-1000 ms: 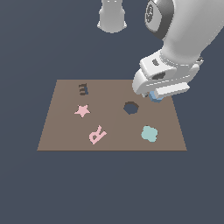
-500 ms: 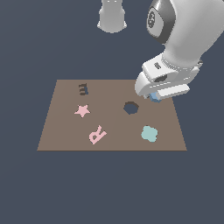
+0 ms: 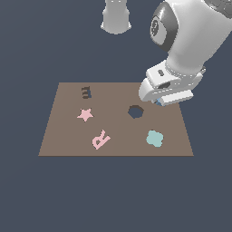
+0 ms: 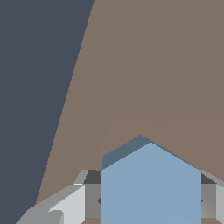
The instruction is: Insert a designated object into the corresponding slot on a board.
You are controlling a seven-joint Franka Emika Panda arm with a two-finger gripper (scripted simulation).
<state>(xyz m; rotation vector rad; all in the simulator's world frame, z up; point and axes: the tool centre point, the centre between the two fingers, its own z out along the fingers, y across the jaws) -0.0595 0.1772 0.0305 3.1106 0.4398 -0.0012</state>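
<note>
At centre right of the exterior frame, gripper (image 3: 159, 100) clamps the block (image 4: 150, 186) above the board (image 3: 68, 136); hexagonal slot (image 3: 135, 111) left of it holds nothing.

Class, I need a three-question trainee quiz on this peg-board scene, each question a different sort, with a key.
1. True or false: the light-blue hexagonal block sits between the pincer fingers.
2. Which piece lies nearest the hexagonal slot? A) pink star B) teal piece C) pink R
3. Fill in: the slot is ____ (filled/empty).

Key: 1 true; 2 B; 3 empty.
</note>
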